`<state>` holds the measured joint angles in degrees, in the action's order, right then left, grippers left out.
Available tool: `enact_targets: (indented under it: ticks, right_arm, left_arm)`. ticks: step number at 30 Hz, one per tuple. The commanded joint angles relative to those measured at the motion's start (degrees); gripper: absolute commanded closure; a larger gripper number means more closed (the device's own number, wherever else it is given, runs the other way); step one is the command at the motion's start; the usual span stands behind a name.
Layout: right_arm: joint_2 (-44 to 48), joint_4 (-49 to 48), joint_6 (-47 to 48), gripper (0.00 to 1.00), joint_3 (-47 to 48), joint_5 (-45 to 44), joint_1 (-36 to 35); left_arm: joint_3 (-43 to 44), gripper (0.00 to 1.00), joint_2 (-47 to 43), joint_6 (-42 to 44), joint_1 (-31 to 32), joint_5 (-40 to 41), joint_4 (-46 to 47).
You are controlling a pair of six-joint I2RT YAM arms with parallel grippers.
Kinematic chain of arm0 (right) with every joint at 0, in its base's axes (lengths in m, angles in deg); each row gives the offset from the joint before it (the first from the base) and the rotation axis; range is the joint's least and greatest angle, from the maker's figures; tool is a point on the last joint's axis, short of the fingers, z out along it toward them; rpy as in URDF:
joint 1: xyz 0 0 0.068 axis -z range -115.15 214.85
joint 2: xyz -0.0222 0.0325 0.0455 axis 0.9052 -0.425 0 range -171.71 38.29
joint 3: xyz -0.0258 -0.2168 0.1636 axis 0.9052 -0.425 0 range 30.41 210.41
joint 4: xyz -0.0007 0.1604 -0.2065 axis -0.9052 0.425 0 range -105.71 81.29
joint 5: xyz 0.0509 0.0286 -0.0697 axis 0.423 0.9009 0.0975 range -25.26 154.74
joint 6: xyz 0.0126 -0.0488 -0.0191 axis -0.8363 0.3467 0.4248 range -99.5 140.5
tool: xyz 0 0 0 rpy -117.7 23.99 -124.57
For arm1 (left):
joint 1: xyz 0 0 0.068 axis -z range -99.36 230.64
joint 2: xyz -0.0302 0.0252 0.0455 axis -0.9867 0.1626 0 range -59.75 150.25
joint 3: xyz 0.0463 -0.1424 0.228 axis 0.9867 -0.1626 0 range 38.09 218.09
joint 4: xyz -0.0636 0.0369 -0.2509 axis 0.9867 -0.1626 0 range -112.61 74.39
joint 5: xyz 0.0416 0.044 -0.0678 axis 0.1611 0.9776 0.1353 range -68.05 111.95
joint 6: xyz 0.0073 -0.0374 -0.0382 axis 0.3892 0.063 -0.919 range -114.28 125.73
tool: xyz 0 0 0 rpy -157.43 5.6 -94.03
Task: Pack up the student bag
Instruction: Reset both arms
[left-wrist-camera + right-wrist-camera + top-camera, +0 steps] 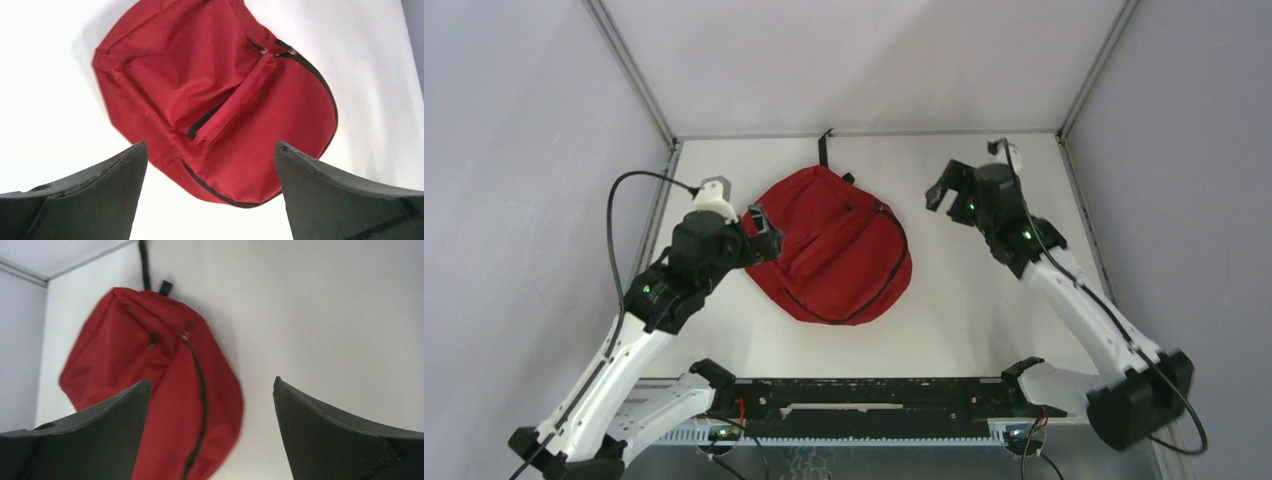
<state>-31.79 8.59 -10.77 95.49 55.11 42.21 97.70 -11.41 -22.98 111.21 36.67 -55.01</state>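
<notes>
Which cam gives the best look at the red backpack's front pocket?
Left wrist: the front pocket is close, sharp, unobstructed. Top external shows it small; right wrist shows the backpack blurred, at an angle.

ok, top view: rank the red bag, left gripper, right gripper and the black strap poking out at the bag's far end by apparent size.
1. student bag, by far the largest.
2. left gripper and right gripper: they look alike, so not ranked.
3. black strap, smallest.
</notes>
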Motion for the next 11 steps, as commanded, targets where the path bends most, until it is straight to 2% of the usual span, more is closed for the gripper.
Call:
enact_targets:
  ticks: [1,7,11]
  right_arm:
    - [15.7,6.0,0.8,0.0,-8.4,-16.1,-1.6]
    - [38.4,8.2,-2.1,0.0,-23.5,-20.8,-0.5]
    - [46.2,10.5,-3.2,0.0,-27.7,-23.9,-0.2]
  left_arm:
    - [-3.4,0.0,-4.9,-1.6,-0.4,6.6,-4.5]
    - [-9.9,0.0,-8.1,-1.9,-0.5,11.8,-3.5]
    - [-12.0,0.0,-8.6,-2.5,-0.5,11.3,-1.7]
